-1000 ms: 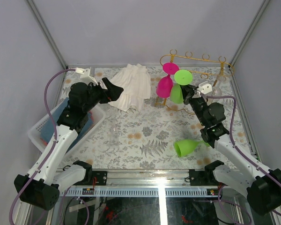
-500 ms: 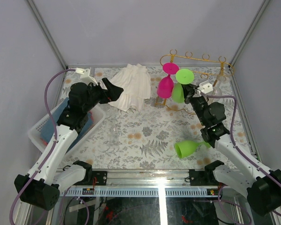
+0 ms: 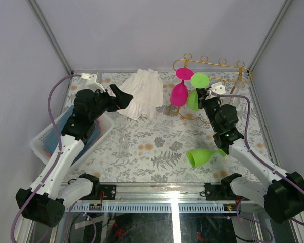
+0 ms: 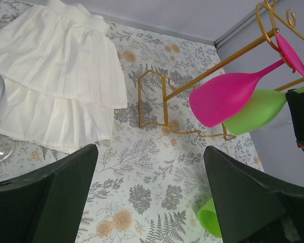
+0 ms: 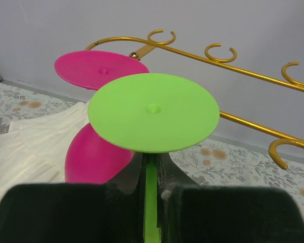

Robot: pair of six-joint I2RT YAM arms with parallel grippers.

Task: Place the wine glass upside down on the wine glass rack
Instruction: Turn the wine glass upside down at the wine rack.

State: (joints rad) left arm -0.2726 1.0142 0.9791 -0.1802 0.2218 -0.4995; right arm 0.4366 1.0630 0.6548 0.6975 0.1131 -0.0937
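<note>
Top view: a lime-green plastic wine glass [image 3: 193, 99] was held upside down, foot up, at the gold wire wine glass rack [image 3: 220, 63]. It sat just beside a magenta plastic wine glass [image 3: 178, 94] already hung there bowl-down. The right claw [image 3: 201, 93] was closed on the green stem. The left claw [image 3: 124, 99] was held open and empty over a white pleated cloth [image 3: 141, 92], well apart from the rack. A second lime-green glass [image 3: 199, 158] lay on its side on the floral-patterned worktop [image 3: 157, 147] near the right arm. A clear glass [image 3: 122, 143] was faintly visible mid-worktop. Judged status: two glasses done, one at the rack but not yet released, and at least the lying green one left.

Left wrist view: the magenta and green bowls were seen overlapping, both tilted below the gold rails. Nothing was between the left fingers [image 4: 45, 197]. Whether the green foot was seated on the rails could not be told.

Right wrist view: the green foot was seen flat and level on top, with the thin stem pinched between the dark pads [image 5: 66, 212]. The magenta foot lay just behind it, and the looped rail ran beyond both. Any foot-to-rail contact was hidden by the foot itself. The glass looked opaque and matte, with a round foot dimpled at its centre.
</note>
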